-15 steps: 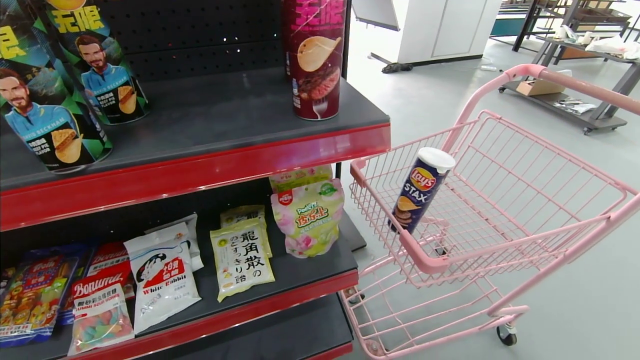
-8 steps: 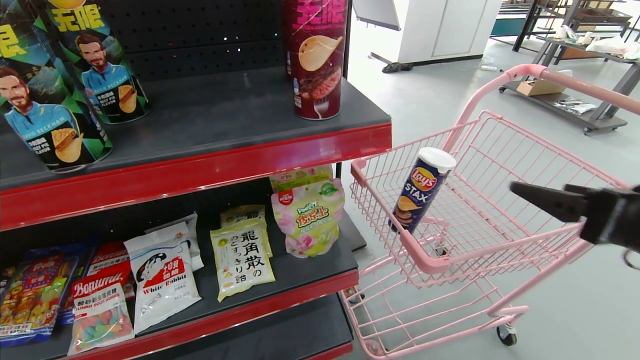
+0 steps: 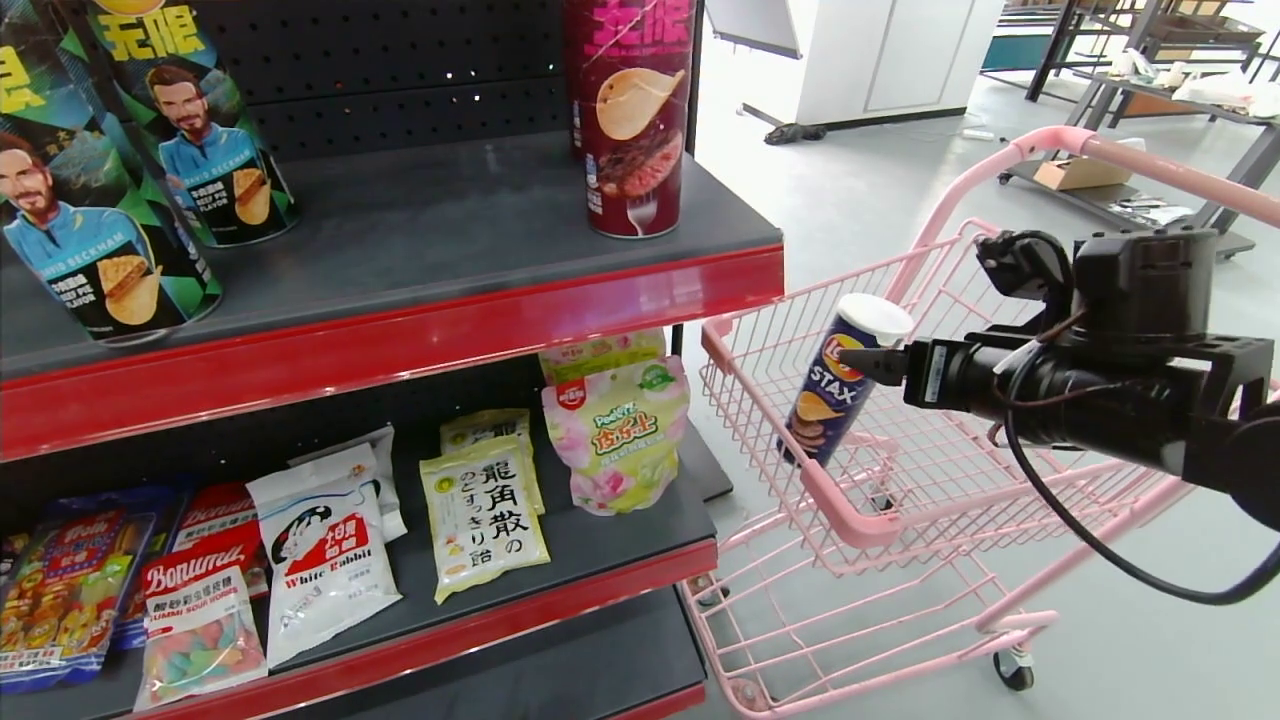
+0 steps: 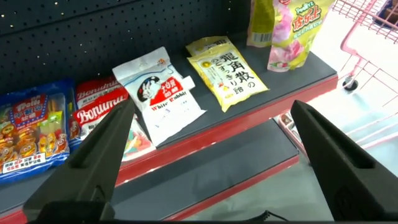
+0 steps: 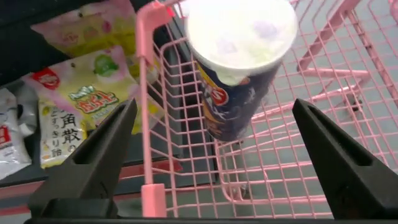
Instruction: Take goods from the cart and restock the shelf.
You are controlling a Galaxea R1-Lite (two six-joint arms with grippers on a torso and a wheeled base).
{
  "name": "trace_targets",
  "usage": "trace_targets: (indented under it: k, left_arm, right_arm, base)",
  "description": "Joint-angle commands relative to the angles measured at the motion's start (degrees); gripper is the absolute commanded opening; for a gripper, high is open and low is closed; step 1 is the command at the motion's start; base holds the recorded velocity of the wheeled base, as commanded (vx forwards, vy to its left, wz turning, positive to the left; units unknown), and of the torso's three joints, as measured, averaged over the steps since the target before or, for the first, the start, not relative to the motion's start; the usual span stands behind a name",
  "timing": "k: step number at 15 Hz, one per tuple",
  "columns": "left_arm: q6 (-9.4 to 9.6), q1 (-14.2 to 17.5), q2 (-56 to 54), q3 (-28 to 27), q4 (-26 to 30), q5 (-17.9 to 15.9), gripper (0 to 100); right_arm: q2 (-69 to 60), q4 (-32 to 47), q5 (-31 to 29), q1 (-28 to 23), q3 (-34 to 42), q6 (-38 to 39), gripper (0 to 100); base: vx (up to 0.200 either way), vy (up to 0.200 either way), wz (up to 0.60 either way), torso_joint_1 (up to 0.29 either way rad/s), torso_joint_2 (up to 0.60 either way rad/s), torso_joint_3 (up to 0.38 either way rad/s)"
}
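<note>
Right claw (image 5: pixel 214 102) apart | left claw (image 4: pixel 211 104) apart | cart (image 3: pixel 860 522): 1 chip can (image 3: pixel 835 400)

The upper shelf (image 3: pixel 420 220) carries at least four tall chip cans (image 3: pixel 630 120). The lower shelf (image 3: pixel 625 540) carries at least nine snack bags (image 3: pixel 320 560). One pink cart (image 3: pixel 850 520) holds one blue chip can (image 3: pixel 835 390).

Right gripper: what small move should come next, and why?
Probably ease the right gripper forward until its open fingers straddle the can near its top, before closing. In the right wrist view the can sits centred between the fingers but ungrasped, leaning in the corner of the cart.
</note>
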Motion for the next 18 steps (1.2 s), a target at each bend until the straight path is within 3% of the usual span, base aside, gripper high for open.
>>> trace_targets:
  k: [1,3,6,10,18]
  left_arm:
    - [0.02,0.0,0.1,0.5,0.0,-0.3,100]
    - [0.02,0.0,0.0,0.9,0.0,-0.6,100]
    - [0.02,0.0,-0.1,0.8,0.0,-0.5,100]
    - [0.02,0.0,0.0,0.2,0.0,-0.4,100]
    - [0.02,0.0,0.4,0.4,0.0,-0.2,100]
  right_arm:
    - [-0.2,-0.1,-0.3,-0.5,2.2,0.0,100]
    - [0.5,-3.0,0.4,-0.4,3.3,0.3,100]
    - [6.0,-13.3,4.1,-0.7,6.0,0.1,100]
    - [14.3,-21.8,5.0,-2.5,4.0,-1.4,100]
    - [21.8,-22.9,6.7,-4.6,-5.3,-3.9,100]
  base:
    - [0.000,0.000,0.00,0.000,0.00,0.000]
    - [0.000,0.000,0.00,0.000,0.00,0.000]
    - [0.000,0.000,0.00,0.000,0.00,0.000]
    - [0.000,0.000,0.00,0.000,0.00,0.000]
    - [0.000,0.000,0.00,0.000,0.00,0.000]
